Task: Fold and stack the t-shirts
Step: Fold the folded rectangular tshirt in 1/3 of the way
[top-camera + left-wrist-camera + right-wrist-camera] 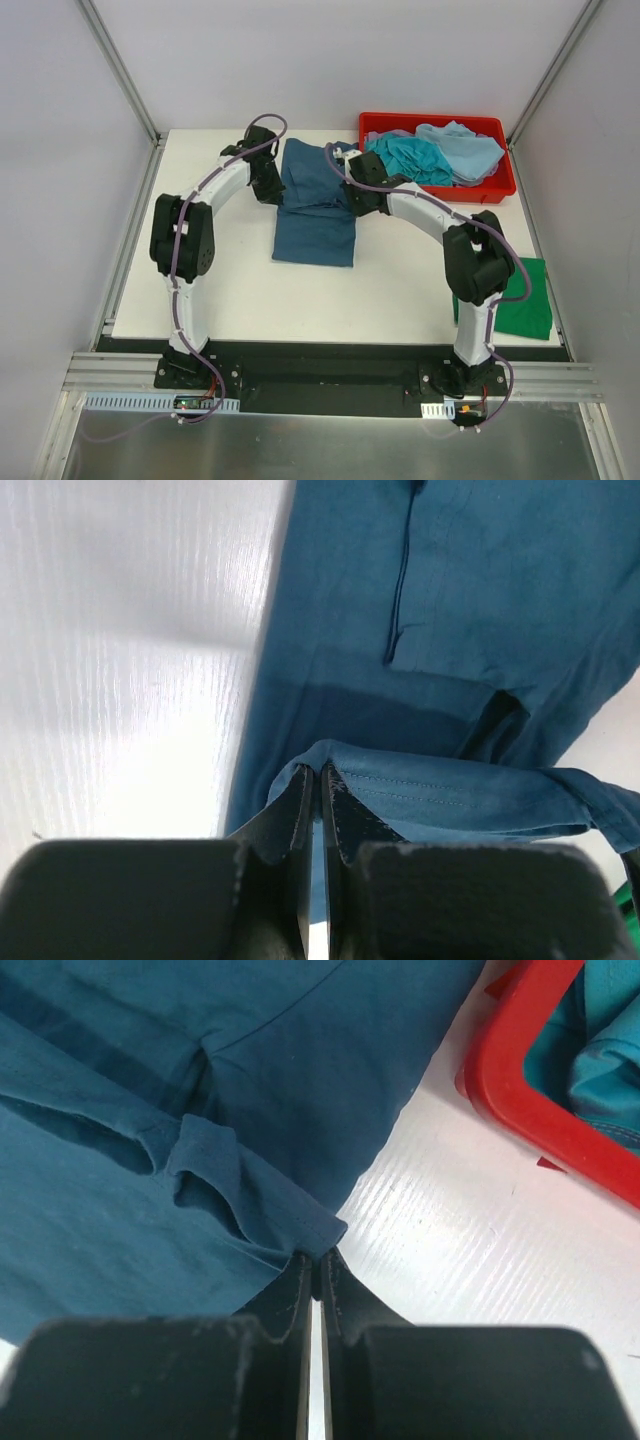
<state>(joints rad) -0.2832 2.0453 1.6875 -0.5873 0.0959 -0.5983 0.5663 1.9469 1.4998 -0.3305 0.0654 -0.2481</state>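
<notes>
Shirt [315, 215] apparently pinched by left hand [320, 772], right hand [320, 1258].

Left arm [228, 185], right arm [420, 210]: white links, black joints; purple cables [173, 290]; black gripper fingers [285, 820].

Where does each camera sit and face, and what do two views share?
Top external: above, behind the arms' bases, facing down at the table; left arm and right arm show.
Left wrist: on the left arm, facing the dark teal-blue t-shirt; left tool shows.
Right wrist: on the right arm, facing t-shirt and red bin; right tool shows.
Shared: all see the t-shirt.
</notes>
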